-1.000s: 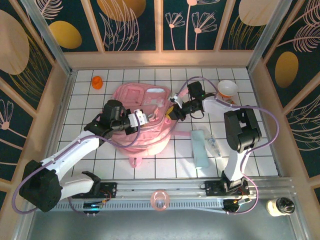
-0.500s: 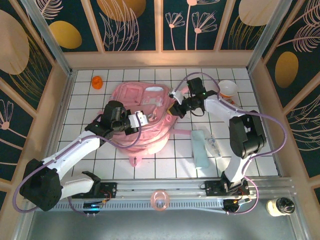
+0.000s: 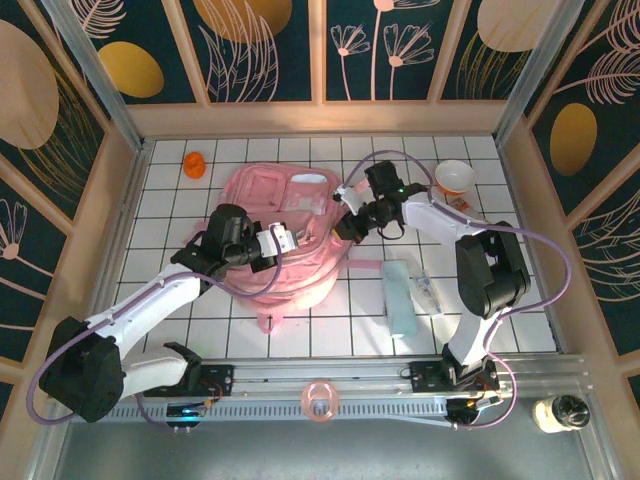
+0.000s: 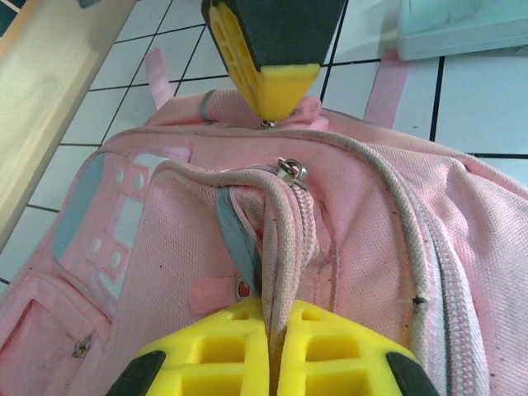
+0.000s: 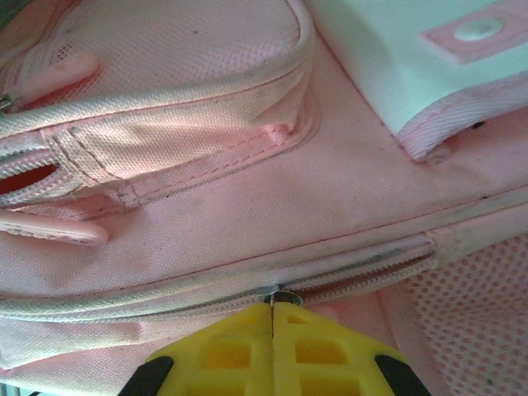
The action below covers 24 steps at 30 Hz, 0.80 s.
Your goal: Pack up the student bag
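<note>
The student bag (image 3: 272, 205), a pale pink backpack, lies in the middle of the tiled table. My left gripper (image 3: 284, 240) is shut on a raised fold of the bag's zip edge (image 4: 280, 239); in the left wrist view its yellow fingers (image 4: 223, 346) pinch the piping. My right gripper (image 3: 346, 224) sits at the bag's right side. In the right wrist view it (image 5: 273, 307) is shut on a small metal zipper pull (image 5: 285, 294) on the long zip line (image 5: 363, 276). The right gripper's yellow fingertips (image 4: 268, 78) show at the top of the left wrist view.
A pale mint box (image 3: 401, 296) lies right of the bag, with a clear item (image 3: 428, 291) beside it. A white bowl (image 3: 455, 177) stands at the back right and an orange object (image 3: 194, 163) at the back left. A pink ring (image 3: 320, 400) rests on the front rail.
My right arm has shifted a little and its gripper has slid slightly left and nearer along the bag's right side. The left gripper has kept its hold, barely moving.
</note>
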Each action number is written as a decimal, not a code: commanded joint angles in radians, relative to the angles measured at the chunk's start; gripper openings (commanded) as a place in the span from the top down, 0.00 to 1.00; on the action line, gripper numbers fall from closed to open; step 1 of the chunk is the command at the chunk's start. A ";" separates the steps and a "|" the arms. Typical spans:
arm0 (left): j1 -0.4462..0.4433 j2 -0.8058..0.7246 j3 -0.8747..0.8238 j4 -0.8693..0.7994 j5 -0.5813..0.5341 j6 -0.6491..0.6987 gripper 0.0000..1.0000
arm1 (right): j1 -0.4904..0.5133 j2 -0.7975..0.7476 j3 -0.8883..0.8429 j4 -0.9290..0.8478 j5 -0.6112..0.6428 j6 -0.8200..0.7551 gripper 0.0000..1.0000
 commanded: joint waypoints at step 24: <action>0.000 -0.037 0.007 0.188 0.016 -0.179 1.00 | 0.016 -0.128 -0.172 0.193 0.002 0.190 1.00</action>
